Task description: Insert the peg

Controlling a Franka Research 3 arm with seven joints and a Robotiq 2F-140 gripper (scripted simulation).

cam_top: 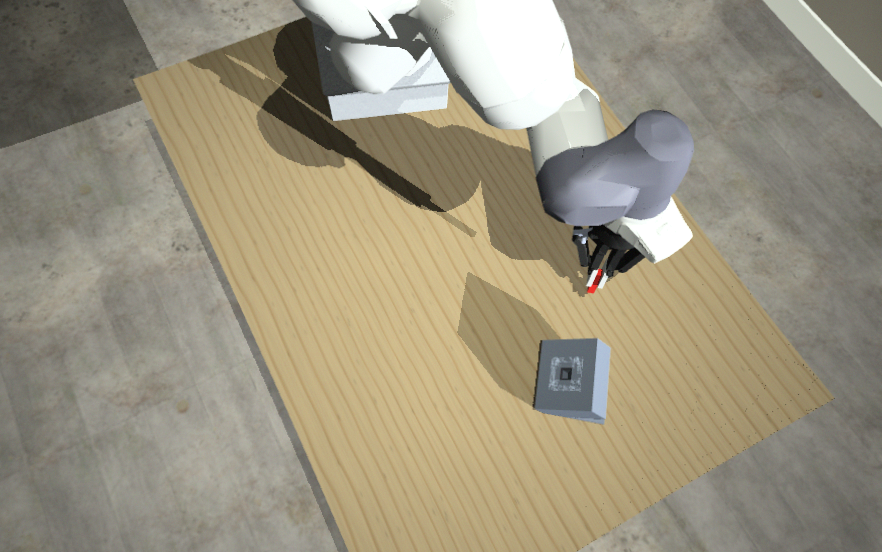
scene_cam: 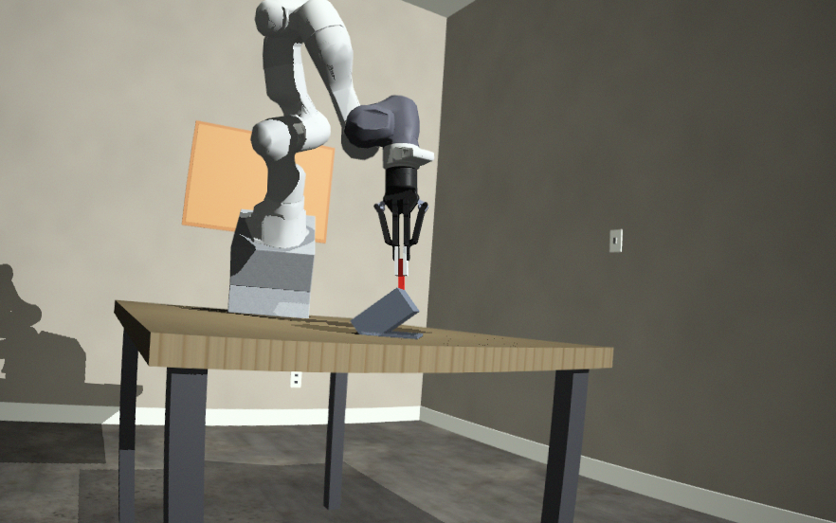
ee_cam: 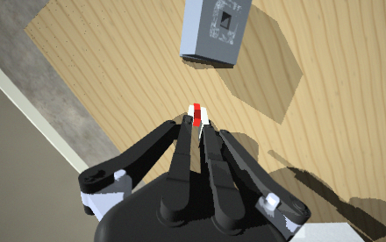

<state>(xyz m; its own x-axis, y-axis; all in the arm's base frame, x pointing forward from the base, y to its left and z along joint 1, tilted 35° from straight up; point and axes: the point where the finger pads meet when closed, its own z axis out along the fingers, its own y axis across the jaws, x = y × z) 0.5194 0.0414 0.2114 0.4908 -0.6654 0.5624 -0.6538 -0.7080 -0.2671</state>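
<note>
My gripper (cam_top: 597, 281) is shut on a thin red peg (cam_top: 593, 284) and holds it upright above the table. The peg hangs down from the fingertips in the side view (scene_cam: 401, 275), with the gripper (scene_cam: 401, 254) above it. The grey sloped panel (cam_top: 572, 378) rests on the wooden table, with a small dark square hole (cam_top: 565, 372) in a pale patch on its face. The panel lies apart from the peg, nearer the table's front. In the wrist view the peg (ee_cam: 196, 115) shows between the fingertips, and the panel (ee_cam: 216, 30) with its hole (ee_cam: 225, 18) is ahead.
The robot's grey base block (cam_top: 388, 84) stands at the back of the table (cam_top: 416, 273). The table's right edge runs close to the gripper. The arm's shadow crosses the table behind the panel.
</note>
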